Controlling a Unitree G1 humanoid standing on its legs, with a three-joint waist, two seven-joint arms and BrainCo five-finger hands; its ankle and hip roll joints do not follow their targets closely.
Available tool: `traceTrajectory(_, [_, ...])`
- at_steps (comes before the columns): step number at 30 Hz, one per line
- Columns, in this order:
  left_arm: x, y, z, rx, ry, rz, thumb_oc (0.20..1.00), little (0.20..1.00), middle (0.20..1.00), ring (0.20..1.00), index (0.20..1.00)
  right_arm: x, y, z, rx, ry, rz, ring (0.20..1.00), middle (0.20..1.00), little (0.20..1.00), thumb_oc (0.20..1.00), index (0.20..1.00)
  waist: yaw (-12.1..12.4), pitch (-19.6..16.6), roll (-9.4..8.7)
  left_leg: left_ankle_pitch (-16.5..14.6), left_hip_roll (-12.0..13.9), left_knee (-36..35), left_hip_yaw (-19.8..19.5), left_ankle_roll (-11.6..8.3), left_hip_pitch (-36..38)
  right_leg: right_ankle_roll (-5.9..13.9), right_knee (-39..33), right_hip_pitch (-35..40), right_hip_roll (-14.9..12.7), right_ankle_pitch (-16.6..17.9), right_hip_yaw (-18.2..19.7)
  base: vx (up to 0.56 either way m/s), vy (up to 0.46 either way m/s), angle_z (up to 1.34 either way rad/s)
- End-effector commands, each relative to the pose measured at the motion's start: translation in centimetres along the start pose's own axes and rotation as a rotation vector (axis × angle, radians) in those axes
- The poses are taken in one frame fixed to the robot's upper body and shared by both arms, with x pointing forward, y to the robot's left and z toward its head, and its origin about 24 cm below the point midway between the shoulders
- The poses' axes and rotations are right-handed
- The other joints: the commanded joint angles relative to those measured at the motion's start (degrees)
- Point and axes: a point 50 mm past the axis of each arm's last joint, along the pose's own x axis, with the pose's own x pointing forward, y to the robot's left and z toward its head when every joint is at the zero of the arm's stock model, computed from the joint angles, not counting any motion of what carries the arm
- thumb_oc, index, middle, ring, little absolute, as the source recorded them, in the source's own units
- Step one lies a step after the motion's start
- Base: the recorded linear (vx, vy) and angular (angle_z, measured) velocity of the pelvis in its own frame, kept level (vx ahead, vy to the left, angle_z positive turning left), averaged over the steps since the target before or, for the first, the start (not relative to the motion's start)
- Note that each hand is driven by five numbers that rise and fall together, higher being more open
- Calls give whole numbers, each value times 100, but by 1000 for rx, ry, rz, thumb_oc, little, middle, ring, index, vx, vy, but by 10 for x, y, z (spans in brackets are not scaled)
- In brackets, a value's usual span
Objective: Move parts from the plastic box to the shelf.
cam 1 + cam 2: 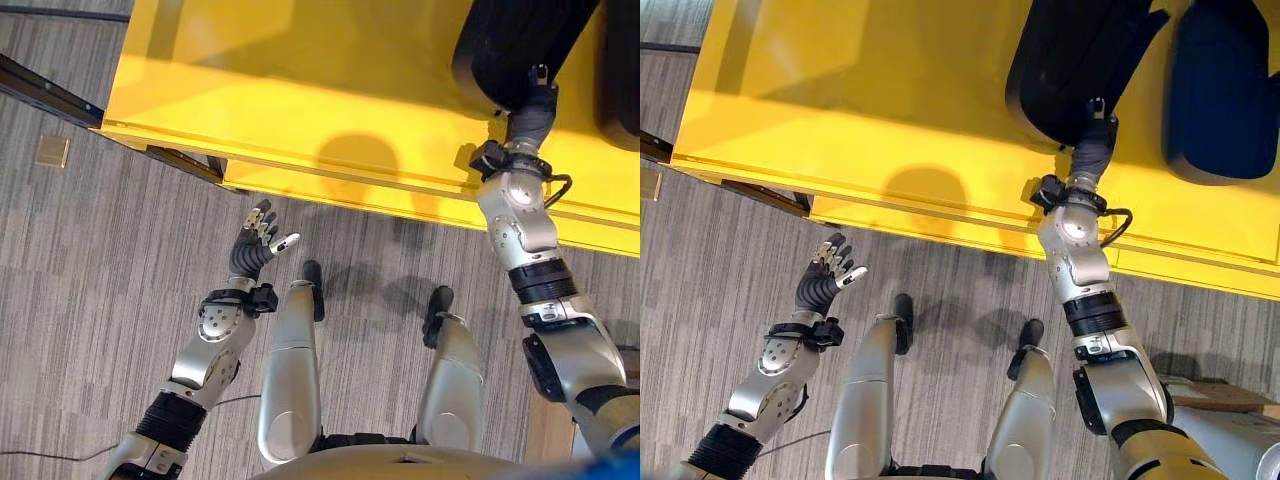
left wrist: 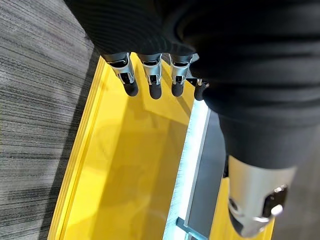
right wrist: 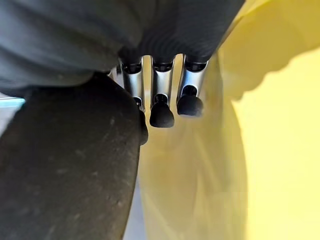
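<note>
Fingers (image 3: 161,107) of the right hand (image 1: 1095,140), upper right, curl beside a dark part (image 1: 1070,60) on the yellow shelf (image 1: 300,100), probably grasping it, while the left hand (image 1: 255,245) hangs relaxed, lower left.

Left hand (image 1: 254,248) open, right hand (image 1: 1092,150) extended

you have one yellow shelf in front of you, and on it two large black parts (image 1: 1080,60), the second (image 1: 1225,90) lying just beside the first. on the grey floor beside the shelf you can count one small tan square plate (image 1: 52,151), and one robot hand is up, the other (image 1: 1095,140) at the shelf.
</note>
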Motion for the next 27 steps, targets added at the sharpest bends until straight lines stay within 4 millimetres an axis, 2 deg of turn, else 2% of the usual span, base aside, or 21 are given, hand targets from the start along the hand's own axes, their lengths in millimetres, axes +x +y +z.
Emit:
traceTrajectory(1, [-5, -1, 12, -18, -85, 11, 1000, 1000, 1000, 1000, 1000, -7, -34, -24, -64, 94, -98, 200, 200, 200, 200, 200, 97, -74, 140, 262, 246, -401, -180, -370, -107, -132, 348, 72, 1, -264, 6, 0, 0, 0])
traceTrajectory(7, [-7, 2, 11, -17, -82, 30, 1000, 1000, 1000, 1000, 1000, -18, -49, -29, -103, 100, -122, 200, 200, 200, 200, 200, 52, -61, 108, 295, 252, -462, -185, -387, -79, -122, 341, 102, -14, -243, -29, 0, 0, 0])
traceTrajectory(13, [-7, 3, 12, -20, -86, 35, 1000, 1000, 1000, 1000, 1000, -16, -56, -29, -120, 100, -152, 200, 200, 200, 200, 200, 54, -63, 86, 308, 264, -467, -207, -399, -86, -121, 325, 116, 12, -238, -37, 0, 0, 0])
traceTrajectory(19, [-7, 2, 14, -20, -93, 21, 1000, 1000, 1000, 1000, 1000, 7, -52, -9, -186, 33, -151, 200, 200, 200, 200, 200, 112, -31, 35, 331, 274, -505, -236, -407, -78, -113, 311, 137, 30, -227, -72, 0, 0, 0])
traceTrajectory(27, [-6, 2, 15, -27, -98, 25, 1000, 1000, 1000, 1000, 1000, 20, -51, -1, -237, 22, -155, 200, 200, 200, 200, 200, 162, -6, 20, 345, 240, -522, -255, -401, -81, -109, 313, 173, 19, -225, -119, 0, 0, 0])
